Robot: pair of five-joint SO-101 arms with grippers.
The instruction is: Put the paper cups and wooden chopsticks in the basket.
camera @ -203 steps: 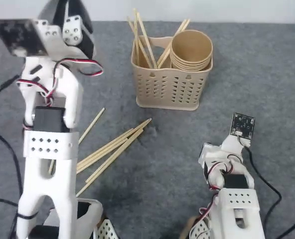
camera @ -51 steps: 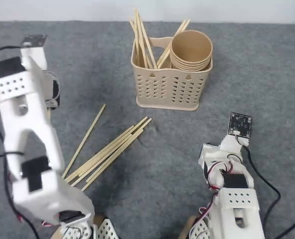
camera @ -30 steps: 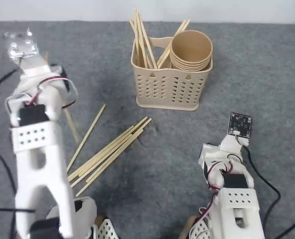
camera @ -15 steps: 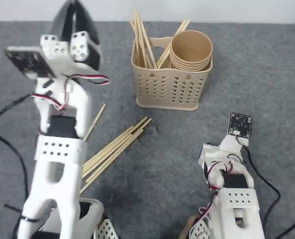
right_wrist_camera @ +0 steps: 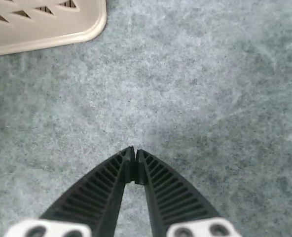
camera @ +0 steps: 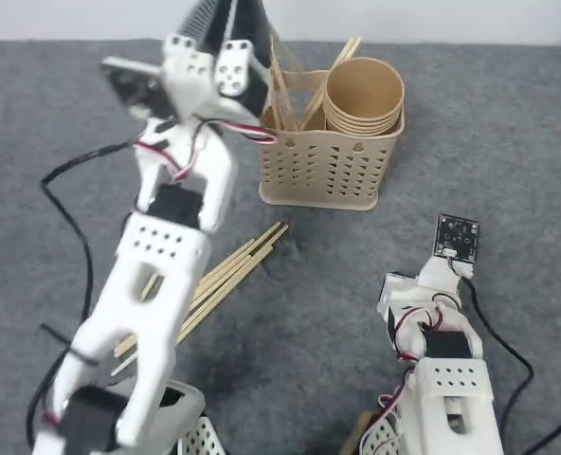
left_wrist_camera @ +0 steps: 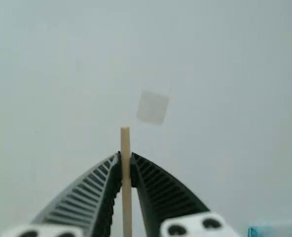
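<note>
The beige basket (camera: 328, 156) stands at the back middle of the grey carpet. It holds a stack of paper cups (camera: 363, 93) and several upright wooden chopsticks (camera: 279, 81). More chopsticks (camera: 238, 267) lie in a loose bundle on the carpet in front of it. My left gripper (camera: 230, 17) is raised high beside the basket's left rim, shut on one chopstick (left_wrist_camera: 125, 140) that pokes out past its fingertips (left_wrist_camera: 117, 163). My right gripper (right_wrist_camera: 132, 152) is shut on nothing, low over bare carpet just in front of the basket's base (right_wrist_camera: 47, 29).
The left arm (camera: 167, 246) stretches across the left half of the carpet and covers part of the loose bundle. The right arm (camera: 437, 332) sits folded at the front right. Black cables (camera: 67, 227) trail at the left.
The left arm has risen from the carpet at the left and swung right to the basket's rim with a chopstick in its gripper. The right arm has not moved.
</note>
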